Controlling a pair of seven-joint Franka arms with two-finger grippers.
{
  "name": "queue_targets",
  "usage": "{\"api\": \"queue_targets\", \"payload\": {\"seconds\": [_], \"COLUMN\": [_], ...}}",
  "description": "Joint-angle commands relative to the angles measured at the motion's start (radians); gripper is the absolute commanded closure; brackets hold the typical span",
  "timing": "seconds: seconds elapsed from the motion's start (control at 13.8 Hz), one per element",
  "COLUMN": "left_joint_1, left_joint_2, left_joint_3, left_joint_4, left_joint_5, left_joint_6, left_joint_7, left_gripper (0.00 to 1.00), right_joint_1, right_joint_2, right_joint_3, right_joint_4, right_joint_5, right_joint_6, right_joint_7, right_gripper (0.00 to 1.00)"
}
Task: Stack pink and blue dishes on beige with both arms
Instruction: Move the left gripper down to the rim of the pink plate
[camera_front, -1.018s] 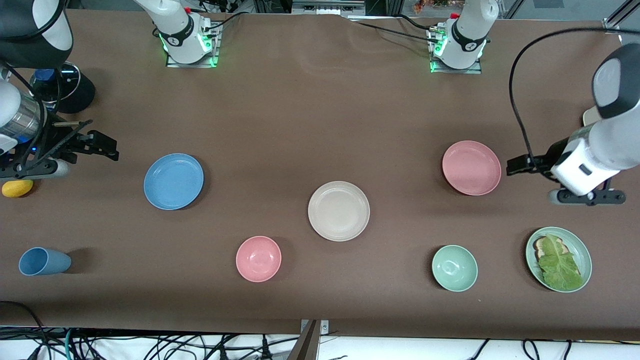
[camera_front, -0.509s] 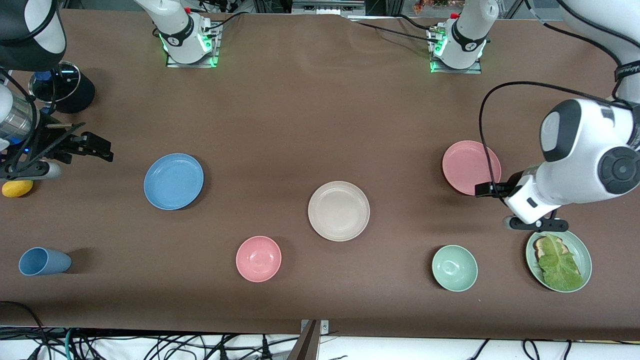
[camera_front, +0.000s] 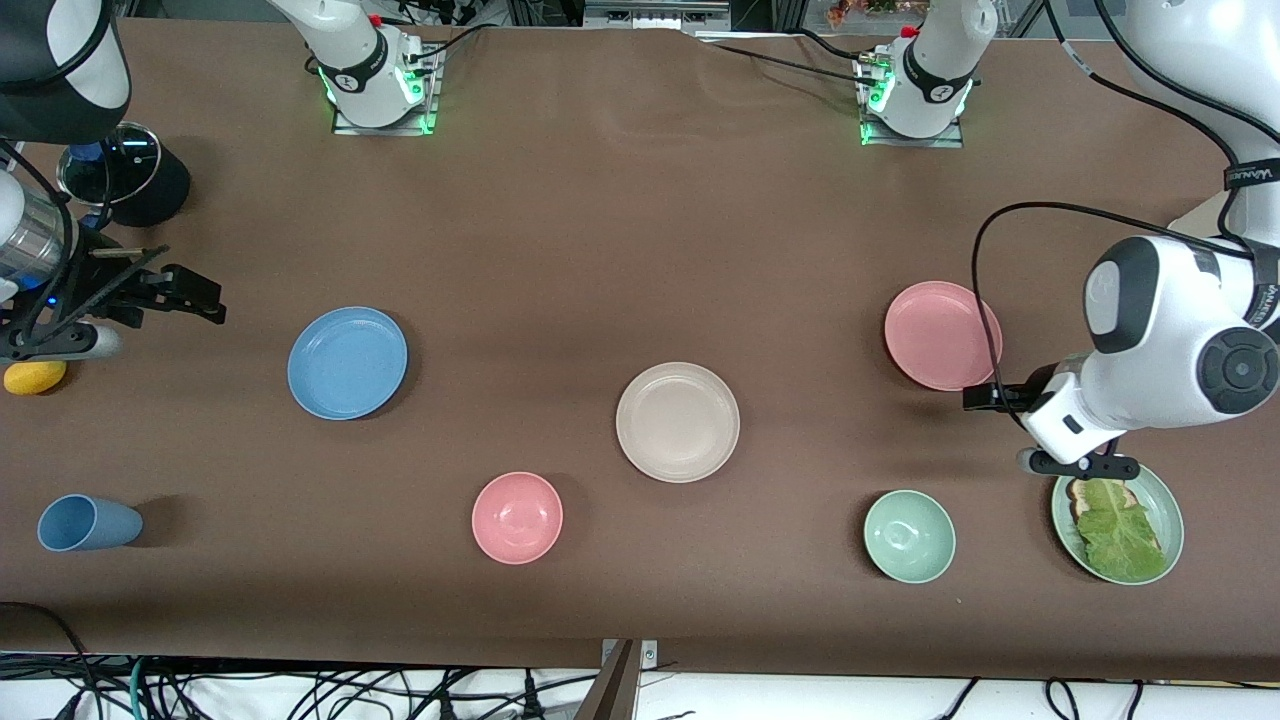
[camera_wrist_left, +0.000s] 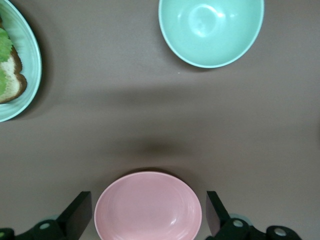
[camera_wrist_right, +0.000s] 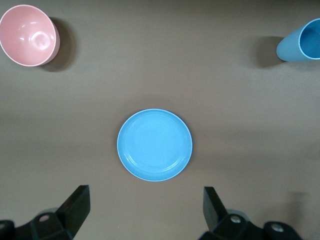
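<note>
The pink plate (camera_front: 942, 335) lies toward the left arm's end of the table. My left gripper (camera_front: 985, 397) hovers open over the plate's rim on the side nearer the front camera. In the left wrist view the pink plate (camera_wrist_left: 148, 206) shows between the spread fingers (camera_wrist_left: 80, 215). The beige plate (camera_front: 678, 421) sits mid-table with nothing on it. The blue plate (camera_front: 347, 362) lies toward the right arm's end. My right gripper (camera_front: 205, 298) hangs open over bare table beside it, apart from it. In the right wrist view the blue plate (camera_wrist_right: 154, 144) lies ahead of the right gripper (camera_wrist_right: 146, 210).
A pink bowl (camera_front: 517, 517), a green bowl (camera_front: 909, 536) and a green plate with bread and lettuce (camera_front: 1150, 490) stand along the edge nearest the front camera. A blue cup (camera_front: 85, 523) lies on its side. A yellow object (camera_front: 35, 377) and a lidded black pot (camera_front: 125, 175) are under the right arm.
The left arm has lowered its gripper toward the pink plate's rim nearer the front camera. The right gripper has shifted only slightly.
</note>
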Motion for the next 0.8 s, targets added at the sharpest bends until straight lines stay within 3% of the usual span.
{"api": "queue_targets", "payload": {"seconds": [0.0, 0.29, 0.73], "left_joint_1": [0.023, 0.036, 0.07], "left_joint_2": [-0.091, -0.172, -0.333], "left_joint_3": [0.055, 0.073, 0.074], "left_joint_4": [-0.181, -0.397, -0.68], "left_joint_5": [-0.108, -0.184, -0.242], "left_joint_6": [0.111, 0.251, 0.416], "left_joint_7": [0.181, 0.37, 0.494], "left_gripper": [0.0, 0.0, 0.0], "right_joint_1": [-0.007, -0.01, -0.025], "right_joint_2": [-0.007, -0.007, 0.003], "right_joint_3": [0.005, 0.004, 0.004], "right_joint_4": [-0.005, -0.007, -0.005], "right_joint_5": [0.018, 0.018, 0.014], "right_joint_6": [0.0, -0.009, 0.0], "right_joint_7": [-0.012, -0.012, -0.015], "right_gripper": [0.0, 0.0, 0.0]}}
